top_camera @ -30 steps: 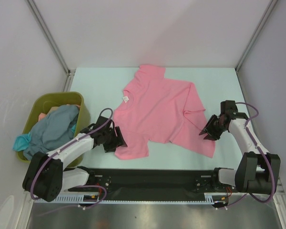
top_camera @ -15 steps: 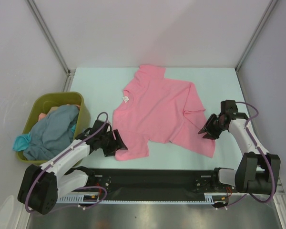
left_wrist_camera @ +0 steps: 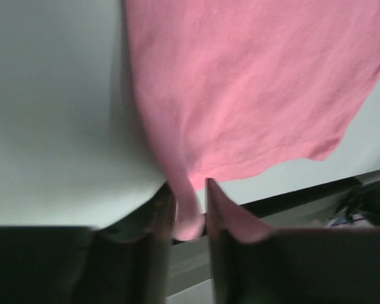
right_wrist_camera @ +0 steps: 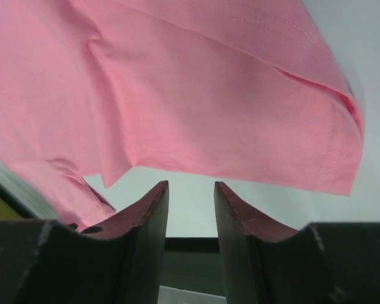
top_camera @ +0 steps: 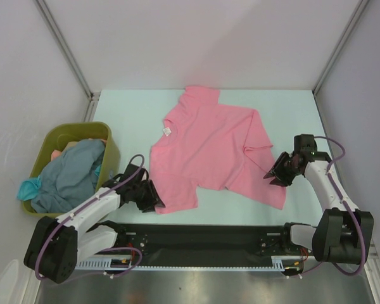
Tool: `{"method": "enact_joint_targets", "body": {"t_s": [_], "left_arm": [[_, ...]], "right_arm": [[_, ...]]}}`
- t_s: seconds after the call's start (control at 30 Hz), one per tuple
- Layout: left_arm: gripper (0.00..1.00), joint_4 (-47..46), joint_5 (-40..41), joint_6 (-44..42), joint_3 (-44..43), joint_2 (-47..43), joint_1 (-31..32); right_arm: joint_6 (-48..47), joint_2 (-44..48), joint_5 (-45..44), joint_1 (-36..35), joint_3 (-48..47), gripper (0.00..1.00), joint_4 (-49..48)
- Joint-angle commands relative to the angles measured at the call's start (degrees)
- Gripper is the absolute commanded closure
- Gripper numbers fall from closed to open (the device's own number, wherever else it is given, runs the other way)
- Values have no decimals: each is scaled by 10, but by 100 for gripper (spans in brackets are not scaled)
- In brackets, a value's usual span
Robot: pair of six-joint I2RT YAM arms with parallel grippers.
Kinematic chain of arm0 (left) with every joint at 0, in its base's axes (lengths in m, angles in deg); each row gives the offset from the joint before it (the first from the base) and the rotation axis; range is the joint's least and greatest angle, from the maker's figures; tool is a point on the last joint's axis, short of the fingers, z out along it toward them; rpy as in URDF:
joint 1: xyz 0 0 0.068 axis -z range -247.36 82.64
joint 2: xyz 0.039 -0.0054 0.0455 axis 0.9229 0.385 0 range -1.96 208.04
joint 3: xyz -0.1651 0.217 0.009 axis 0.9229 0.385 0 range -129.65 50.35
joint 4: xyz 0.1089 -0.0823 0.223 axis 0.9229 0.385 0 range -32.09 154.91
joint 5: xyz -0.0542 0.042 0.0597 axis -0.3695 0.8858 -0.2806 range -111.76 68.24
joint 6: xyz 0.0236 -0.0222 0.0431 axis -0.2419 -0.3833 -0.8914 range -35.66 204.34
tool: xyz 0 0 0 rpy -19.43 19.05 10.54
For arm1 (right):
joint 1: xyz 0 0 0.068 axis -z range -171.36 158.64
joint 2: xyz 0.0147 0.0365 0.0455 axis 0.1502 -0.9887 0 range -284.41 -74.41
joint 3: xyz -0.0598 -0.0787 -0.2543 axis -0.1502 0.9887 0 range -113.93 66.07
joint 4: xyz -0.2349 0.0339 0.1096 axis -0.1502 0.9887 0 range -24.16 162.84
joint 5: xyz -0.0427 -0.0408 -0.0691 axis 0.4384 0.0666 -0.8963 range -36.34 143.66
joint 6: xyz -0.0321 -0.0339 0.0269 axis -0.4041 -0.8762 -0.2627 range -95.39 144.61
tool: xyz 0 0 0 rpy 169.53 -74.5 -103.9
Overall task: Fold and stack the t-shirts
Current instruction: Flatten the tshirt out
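A pink t-shirt (top_camera: 209, 149) lies spread on the pale table, its tag showing at the collar. My left gripper (top_camera: 154, 197) is at the shirt's near left corner. In the left wrist view a fold of the pink t-shirt (left_wrist_camera: 253, 82) sits pinched between that gripper's (left_wrist_camera: 189, 187) narrow jaws. My right gripper (top_camera: 272, 176) hovers over the table by the shirt's right edge. In the right wrist view it (right_wrist_camera: 190, 185) stands open with bare table in the gap, just short of the pink hem (right_wrist_camera: 196, 82). A grey-blue t-shirt (top_camera: 69, 174) and a teal one (top_camera: 28, 188) are heaped in the bin.
The olive-green bin (top_camera: 76, 126) stands at the left, close behind my left arm. A black rail (top_camera: 202, 237) runs along the table's near edge. White walls close in the back and both sides.
My left gripper slid toward the table's near edge onto the shirt's near left corner and its jaws narrowed onto the cloth. The right gripper has hardly moved.
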Motion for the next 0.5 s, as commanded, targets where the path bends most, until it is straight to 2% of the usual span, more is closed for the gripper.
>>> {"method": "enact_joint_targets", "body": {"t_s": [0.0, 0.03, 0.07, 0.1, 0.27, 0.4, 0.47], "left_arm": [[75, -1, 12, 6, 1, 5, 3], [82, 0, 21, 5, 0, 8, 3], [96, 2, 25, 3, -7, 11, 3], [100, 6, 30, 2, -12, 15, 3], [100, 41, 94, -18, -72, 6, 2], [100, 38, 94, -54, -108, 16, 1], [100, 28, 85, -63, -119, 20, 1]], "right_arm": [[15, 15, -14, 1, 4, 59, 21], [18, 16, -20, 1, 7, 60, 26], [27, 16, -25, 1, 9, 60, 30], [33, 16, -33, 1, 12, 60, 39], [42, 0, -60, 4, 13, 57, 53], [19, -38, -75, -7, 4, 86, 39], [24, -58, -80, -24, 6, 87, 20]]}}
